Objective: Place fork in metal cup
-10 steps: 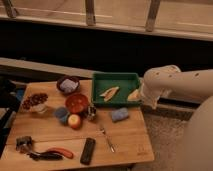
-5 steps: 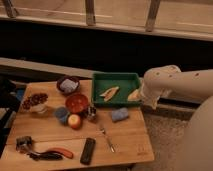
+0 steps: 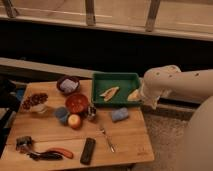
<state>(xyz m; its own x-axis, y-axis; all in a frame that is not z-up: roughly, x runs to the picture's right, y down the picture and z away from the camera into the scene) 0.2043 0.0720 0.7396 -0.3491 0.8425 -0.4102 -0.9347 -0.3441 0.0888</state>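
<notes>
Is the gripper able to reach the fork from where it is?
Probably yes: the gripper sits beside the green tray, and the fork lies apart from the other things, nothing over it.

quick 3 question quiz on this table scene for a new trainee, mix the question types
1. True or false: the fork already stands in the metal cup.
2. Which lies closest to the metal cup? A) the red-orange bowl B) the red-handled tool C) the black bar
3. Short answer: where is the gripper compared with the fork?

Key
1. False: the fork lies flat on the wooden table, below and to the right of the cup.
2. A
3. At the right edge of the green tray, well away from the fork.
</notes>
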